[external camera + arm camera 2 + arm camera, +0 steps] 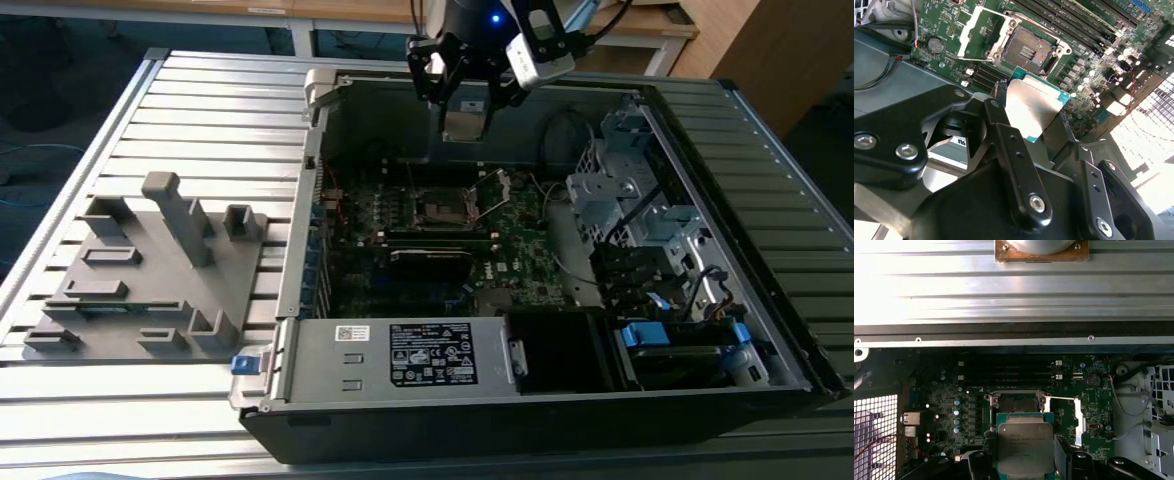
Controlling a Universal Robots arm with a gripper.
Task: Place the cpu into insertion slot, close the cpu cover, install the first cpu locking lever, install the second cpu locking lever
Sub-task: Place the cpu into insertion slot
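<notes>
1. The hand (466,105) is clenched on the cpu (1025,447). It grips the chip by two opposite edges, so the dull metal top and the underside are free of the fingers (1000,131).
2. Gripped this way, the chip is roughly flat, which I judge suits lowering it squarely into place.
3. The cpu hangs above the motherboard (400,270) inside the open computer case (534,425). It is well clear of the board and not yet seated.
4. The insertion slot (1029,47) lies bare, its dark centre exposed. The cpu cover (967,35) is swung open beside it, leaving the way in free.
5. The exterior view shows the height of the hand over the case. It also takes in the slatted bench (200,110), a grey fixture block (147,270) outside the case and the labelled power supply (400,355).
6. The first wrist view looks down past the chip, whose edge overlaps the slot's near rim. From this the chip seems close to lined up but offset, though I cannot judge the gap. The long black memory slots (1004,372) lie beyond.
7. The second wrist view gives the grip itself: dark fingers on either side of the chip and its green edge.
</notes>
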